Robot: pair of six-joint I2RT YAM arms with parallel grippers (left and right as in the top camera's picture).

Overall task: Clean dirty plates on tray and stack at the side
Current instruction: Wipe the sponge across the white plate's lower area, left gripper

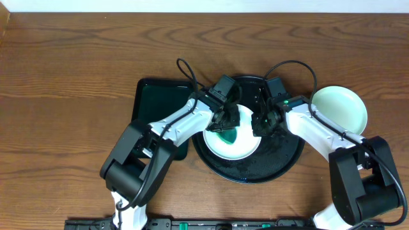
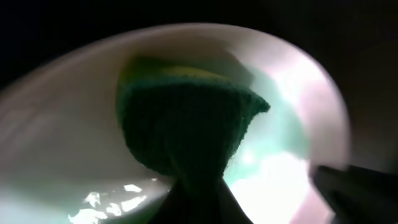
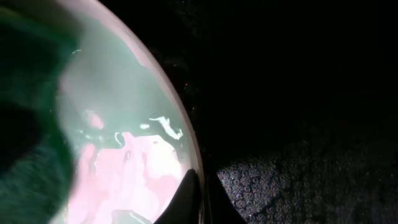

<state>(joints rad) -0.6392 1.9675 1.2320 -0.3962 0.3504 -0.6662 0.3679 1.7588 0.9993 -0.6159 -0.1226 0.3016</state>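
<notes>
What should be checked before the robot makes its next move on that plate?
1. Left gripper shut on the sponge: ok.
2. Sponge pressed onto the plate: ok.
3. Right gripper pinching the plate's rim to steady it: ok.
4. Plate lying on the black tray: ok.
5. Plate wiped clean: cannot tell, the sponge hides part of it.
6. Second plate on the table beside the tray, apart from the scrubbing: ok.
</notes>
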